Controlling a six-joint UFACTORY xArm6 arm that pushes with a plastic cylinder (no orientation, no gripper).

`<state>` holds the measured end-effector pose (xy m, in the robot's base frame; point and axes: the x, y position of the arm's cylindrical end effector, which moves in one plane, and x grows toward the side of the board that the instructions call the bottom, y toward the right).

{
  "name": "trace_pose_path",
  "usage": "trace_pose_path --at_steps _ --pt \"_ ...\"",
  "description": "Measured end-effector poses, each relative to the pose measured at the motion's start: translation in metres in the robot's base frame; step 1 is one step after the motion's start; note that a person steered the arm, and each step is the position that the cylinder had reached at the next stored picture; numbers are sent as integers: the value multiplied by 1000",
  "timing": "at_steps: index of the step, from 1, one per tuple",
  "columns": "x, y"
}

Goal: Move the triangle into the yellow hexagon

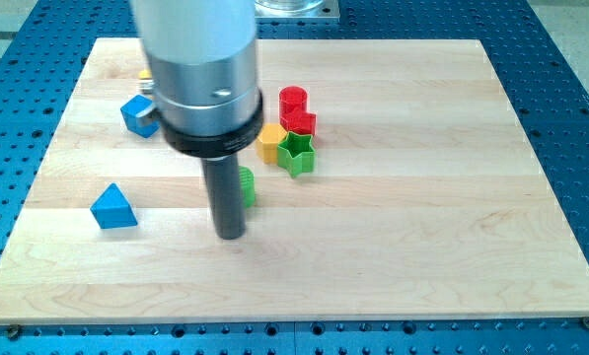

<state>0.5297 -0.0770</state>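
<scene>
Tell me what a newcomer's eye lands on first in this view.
The big silver arm fills the view's top left, its dark rod ending at my tip near the board's middle, just beside a partly hidden green block. Right of it sits a tight cluster: red cylinder, another red block, yellow hexagon, green star. A blue triangle lies alone at the left.
</scene>
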Motion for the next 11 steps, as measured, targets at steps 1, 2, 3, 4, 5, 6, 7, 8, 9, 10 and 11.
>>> trace_pose_path --at_steps 1,2,3,4,5,6,7,8,9,10,11 --pt "-42 34" --pt "-60 68" --pt "-44 17" --pt "-34 -79" --pt "-69 -92" --pt "-77 -196" --pt "-10 -222" --pt "10 -160" --pt "-11 -89" --pt "-70 -48" --pt "-112 -24"
